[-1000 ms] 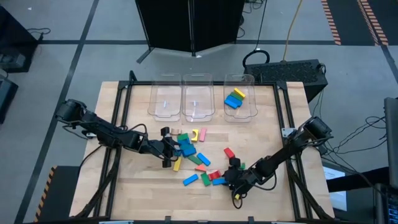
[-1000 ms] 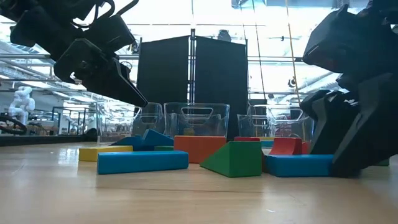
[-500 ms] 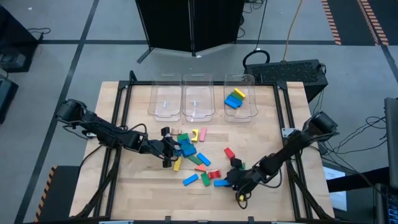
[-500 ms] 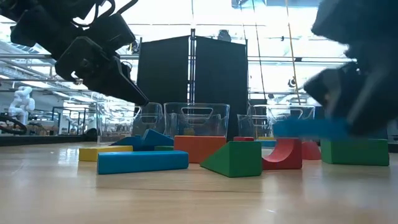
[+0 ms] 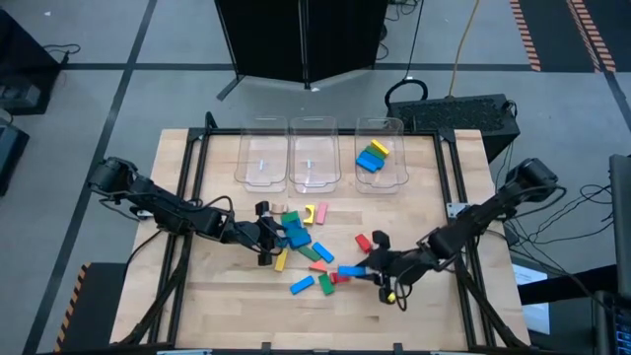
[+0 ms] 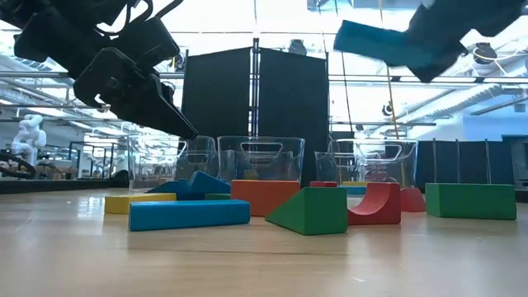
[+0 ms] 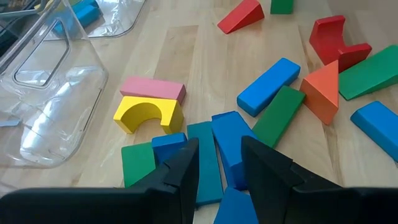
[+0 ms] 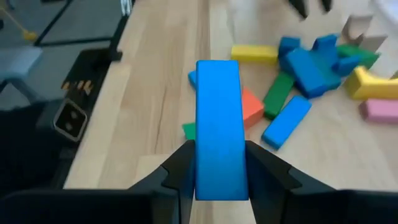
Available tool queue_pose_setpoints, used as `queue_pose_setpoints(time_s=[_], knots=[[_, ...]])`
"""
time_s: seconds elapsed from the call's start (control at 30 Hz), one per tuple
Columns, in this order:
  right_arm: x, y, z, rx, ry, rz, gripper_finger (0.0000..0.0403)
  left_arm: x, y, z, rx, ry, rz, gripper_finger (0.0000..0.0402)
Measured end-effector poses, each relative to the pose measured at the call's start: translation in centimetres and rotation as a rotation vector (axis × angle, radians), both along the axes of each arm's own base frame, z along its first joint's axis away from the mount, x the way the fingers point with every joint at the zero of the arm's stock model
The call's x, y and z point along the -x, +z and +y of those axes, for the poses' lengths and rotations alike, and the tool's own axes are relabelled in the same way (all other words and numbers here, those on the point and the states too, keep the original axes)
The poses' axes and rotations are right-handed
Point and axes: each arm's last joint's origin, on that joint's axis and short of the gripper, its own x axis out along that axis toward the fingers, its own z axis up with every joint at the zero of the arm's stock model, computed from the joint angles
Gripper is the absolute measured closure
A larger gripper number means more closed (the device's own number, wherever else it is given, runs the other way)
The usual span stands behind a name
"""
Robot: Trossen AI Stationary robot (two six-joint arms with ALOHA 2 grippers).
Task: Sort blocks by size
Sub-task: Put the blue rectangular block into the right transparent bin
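Several coloured blocks (image 5: 301, 247) lie scattered mid-table, among them a yellow arch (image 7: 146, 115), a pink bar (image 7: 152, 89) and a red arch (image 6: 375, 205). My left gripper (image 5: 268, 240) hangs open just above the left part of the pile, its fingers (image 7: 186, 168) apart over blue blocks lying on the table. My right gripper (image 5: 367, 269) is shut on a long blue block (image 5: 351, 270), also seen high in the low view (image 6: 375, 40), held up over the pile's right side. My right gripper pinches the long blue block by its two long sides (image 8: 202, 171) between its two fingers, at the end nearest the wrist. The fingers slant down from the table's right and lie along the block, which sticks out past them. The block is lifted clear of the table.
Three clear bins stand in a row at the far edge: left (image 5: 261, 158), middle (image 5: 314, 158), and right (image 5: 380, 158), which holds blue, green and yellow blocks. Bare wood (image 5: 217, 296) lies at the near left. A green block (image 6: 470, 200) sits at the right.
My right gripper has risen from the table near the front edge and moved a little toward the far edge. The long blue block has come with it, from lying on the wood to hanging clear. My left gripper has kept still.
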Motion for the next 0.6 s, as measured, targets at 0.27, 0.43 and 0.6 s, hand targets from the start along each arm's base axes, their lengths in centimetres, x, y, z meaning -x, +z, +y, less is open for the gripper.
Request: queue_pose_setpoints(time_s=[0.27,0.43,0.6], knots=[[1.0,2.1,-2.8,0.08,-0.145,-0.033,0.0296,0.0,0.0,0.0,0.001,0.0,-0.002,0.0278],[1.3,3.0,-4.9,0.103,-0.239,-0.037,0.0296,0.0,0.0,0.0,0.001,0.0,-0.004,0.0278],[1.3,3.8,-6.9,0.095,-0.327,-0.054,0.0296,0.0,0.1,0.0,0.002,0.0,-0.007,0.0278]])
